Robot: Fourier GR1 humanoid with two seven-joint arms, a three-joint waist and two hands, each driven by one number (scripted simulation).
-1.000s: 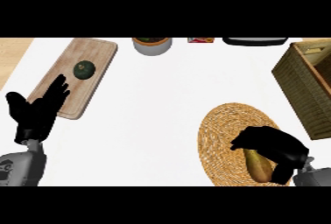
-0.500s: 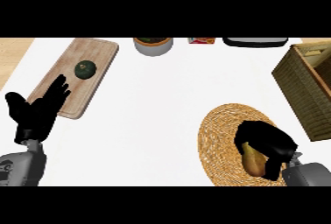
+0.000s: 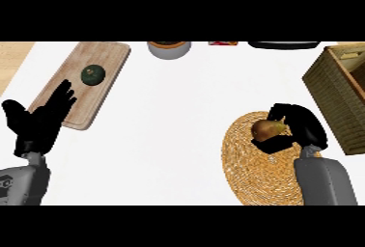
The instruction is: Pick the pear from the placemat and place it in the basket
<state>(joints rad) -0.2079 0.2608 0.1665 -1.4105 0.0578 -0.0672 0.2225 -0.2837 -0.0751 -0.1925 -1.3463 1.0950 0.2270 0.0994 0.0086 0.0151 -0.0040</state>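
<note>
One pear [image 3: 267, 129] in right hand [image 3: 298, 126], one basket [image 3: 342, 96], one placemat [image 3: 249, 169]

One pear [image 3: 266, 128], one basket [image 3: 341, 91], one placemat [image 3: 246, 164]

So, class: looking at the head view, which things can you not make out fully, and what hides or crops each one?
- Basket: the right edge crops it; its inside is mostly out of view.
- Pear: the right hand curls round it, hiding its far side.
- Placemat: partly covered by the right forearm.
- Pot, red item and dark object: cropped at the top.
</note>
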